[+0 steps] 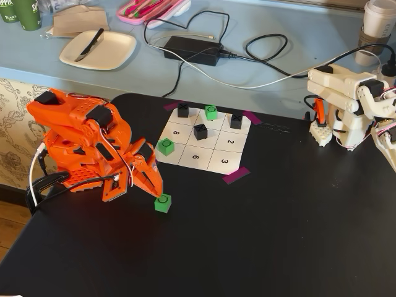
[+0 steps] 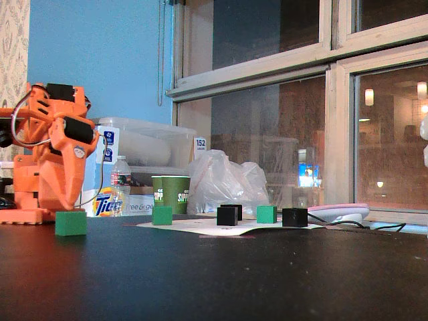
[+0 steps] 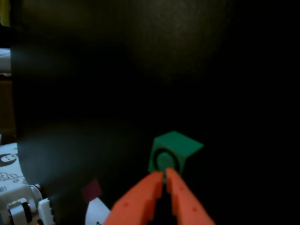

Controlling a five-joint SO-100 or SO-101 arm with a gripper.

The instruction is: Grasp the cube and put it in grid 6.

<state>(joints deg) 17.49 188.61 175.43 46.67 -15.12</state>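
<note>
A green cube (image 1: 163, 203) with a dark ring on top sits on the black table, off the paper grid and in front of its left corner. My orange gripper (image 1: 154, 193) points down just left of it and is shut with nothing held. In the wrist view the fingertips (image 3: 164, 172) nearly meet right at the cube's (image 3: 171, 154) near face. From the side, the gripper (image 2: 67, 204) hangs just above and behind the cube (image 2: 71, 223). Grid 6 (image 1: 195, 157) is a bare white cell in the grid's front row.
Two more green cubes (image 1: 166, 146) (image 1: 211, 112) and three black X cubes (image 1: 200, 131) stand on the grid. Purple tape (image 1: 235, 175) holds its corners. A white arm (image 1: 346, 105) stands at the right. Plate, cables and cups lie on the blue table behind.
</note>
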